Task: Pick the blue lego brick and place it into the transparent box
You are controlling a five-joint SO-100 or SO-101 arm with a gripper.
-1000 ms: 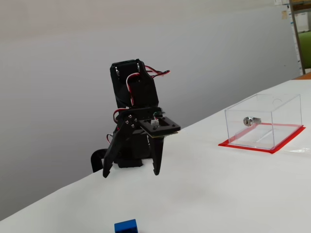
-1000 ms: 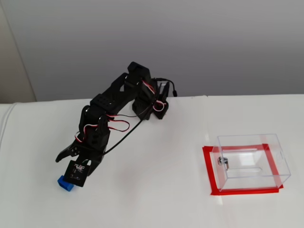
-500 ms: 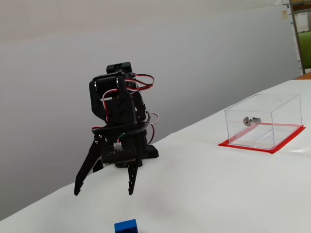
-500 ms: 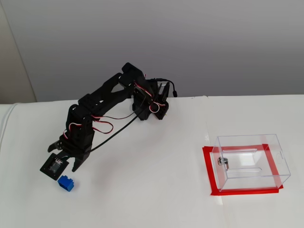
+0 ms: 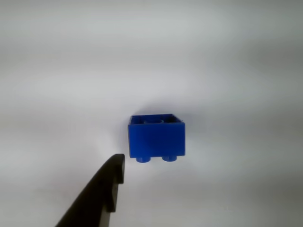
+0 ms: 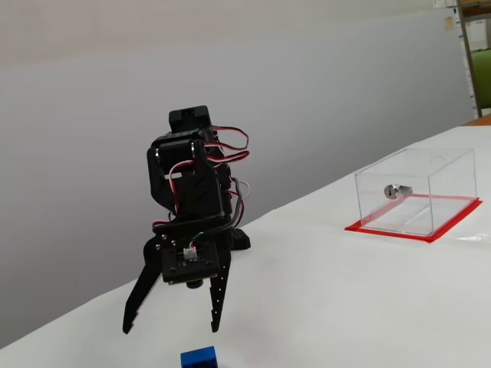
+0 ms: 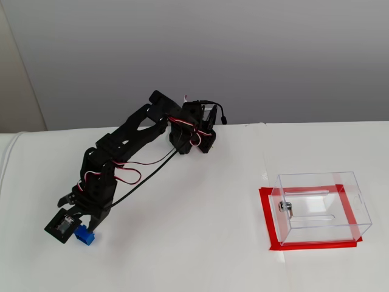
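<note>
Broad white table [image 7: 200, 243] underneath everything, bare apart from the task's things and the arm's base. Tall on it, a black jointed arm with red and white wires [image 7: 130, 137], folded forward and down, well apart from the clear plastic rectangular box on its red flat base rim [image 7: 321, 207], which stands far off to the right in both fixed views with a small silver lock [image 7: 285, 208] on one wall. Relative to that box, all of the action at the opposite end of the table. Black two-finger pincer [image 6: 170, 328] pointed downward, released and spread wide, nothing between the fingers, tips hanging above the surface in a fixed view. Small bright-blue plastic lego brick [image 5: 156, 136] lying on the table just in front of the pincer, resting on its side by the look of the wrist view, with studs toward the lower edge of the picture and the hollow underside facing up-picture; one dark fingertip [image 5: 111, 175] just beside and below its left corner, apart from it; the other finger out of that view. Step in hand, judged from this: lining up for the grasp. To do it well: keep spread wide, nudge forward until the brick sits squarely between both fingers, square the wrist to the flat side faces rather than the studs, lower close to the table, then squeeze slowly so the brick neither skids nor tips.
</note>
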